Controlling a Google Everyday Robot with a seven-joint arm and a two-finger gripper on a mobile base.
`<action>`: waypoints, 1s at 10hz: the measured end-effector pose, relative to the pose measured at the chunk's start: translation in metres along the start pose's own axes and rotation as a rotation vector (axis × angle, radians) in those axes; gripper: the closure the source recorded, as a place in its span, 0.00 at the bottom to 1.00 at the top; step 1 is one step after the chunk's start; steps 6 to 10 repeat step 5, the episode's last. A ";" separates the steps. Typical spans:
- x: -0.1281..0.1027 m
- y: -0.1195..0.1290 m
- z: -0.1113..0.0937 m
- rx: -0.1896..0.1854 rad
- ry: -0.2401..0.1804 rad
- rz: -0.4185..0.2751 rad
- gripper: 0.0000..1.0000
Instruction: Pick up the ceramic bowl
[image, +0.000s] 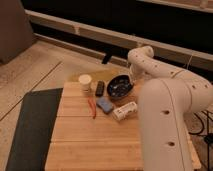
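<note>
The ceramic bowl (120, 86) is being lifted off the tabletop near its far edge, toward its far right corner, tilted, its right rim raised. It is round, so it offers no long axis; any point on the rim serves equally, and the rim nearest me is the right-hand one.

My pincer (132, 76) is at the bowl's far right rim, at the end of my arm (160, 67), which reaches in from the right side and bends down over the tabletop's far edge. The bowl therefore lies just left of the pincer and slightly nearer the front edge. Whether the pincer touches the rim or only stands beside it, I cannot tell; its state is likewise not determinable from this view.

Adjacent items, noted for clearance: a dark flat object (100, 88) just left of the bowl, a cream cup (85, 82) further left, a blue block (105, 104) and a white box (125, 110) in front of the bowl, and a red stick (92, 107) left of the block.

In my judgement the lift depends on straddling the right rim squarely.
</note>
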 end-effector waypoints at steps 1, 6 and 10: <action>-0.009 0.002 -0.018 -0.001 -0.042 -0.006 1.00; -0.023 0.034 -0.087 -0.054 -0.173 -0.077 1.00; -0.023 0.034 -0.087 -0.054 -0.173 -0.077 1.00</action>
